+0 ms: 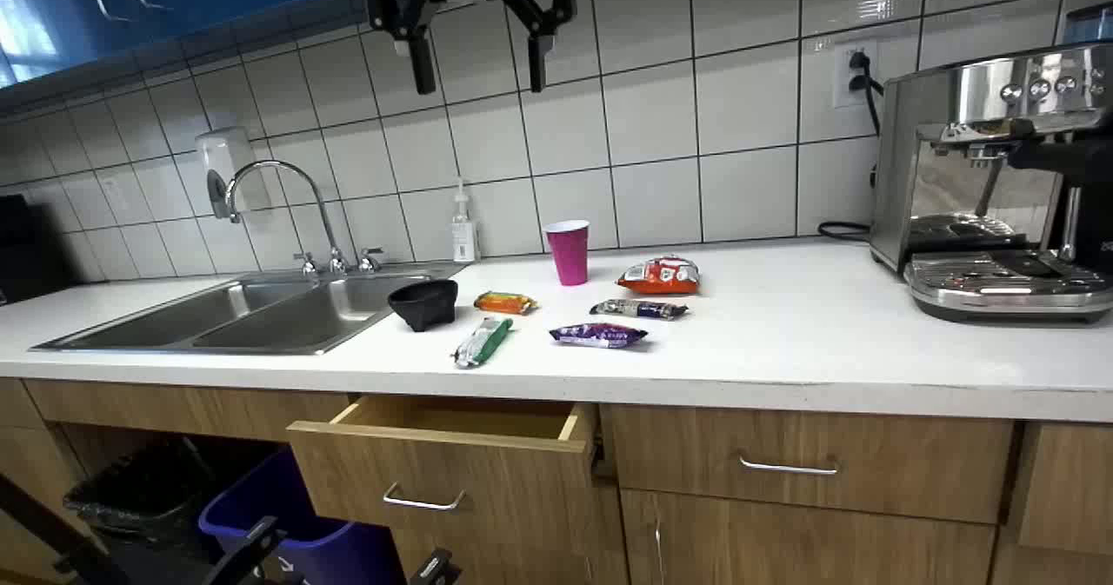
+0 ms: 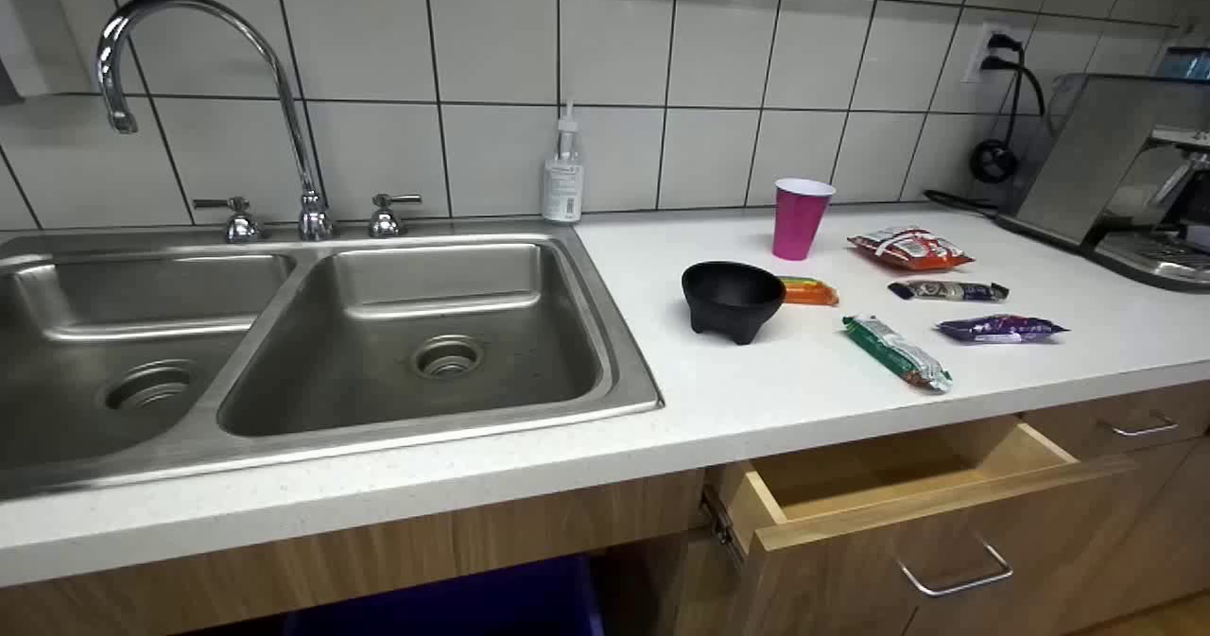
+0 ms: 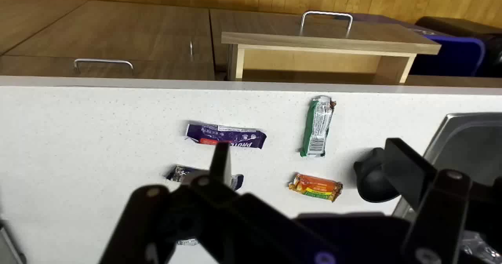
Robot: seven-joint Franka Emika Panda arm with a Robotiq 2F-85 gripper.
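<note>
High above the counter, my gripper (image 1: pixel 480 89) hangs with its two fingers wide apart and nothing between them. In the wrist view an orange wrapped bar (image 3: pixel 315 187) and a green-and-silver bar (image 3: pixel 318 126) show on the counter far below the gap. The left finger partly covers a dark silver bar (image 3: pixel 180 173) and overlaps the edge of a purple bar (image 3: pixel 225 133). Behind the right finger a black footed bowl (image 3: pixel 374 183) is partly hidden. Both exterior views show a magenta cup (image 2: pixel 799 225) and a red snack bag (image 2: pixel 909 249) farther back.
A wooden drawer (image 1: pixel 439 472) stands pulled out under the counter edge. The double steel sink (image 2: pixel 629 386) with its tall faucet (image 2: pixel 284 78) lies beside the bowl. A soap bottle (image 1: pixel 463 233) and an espresso machine (image 1: pixel 1000 176) stand along the tiled wall. A blue bin (image 1: pixel 339 546) sits below.
</note>
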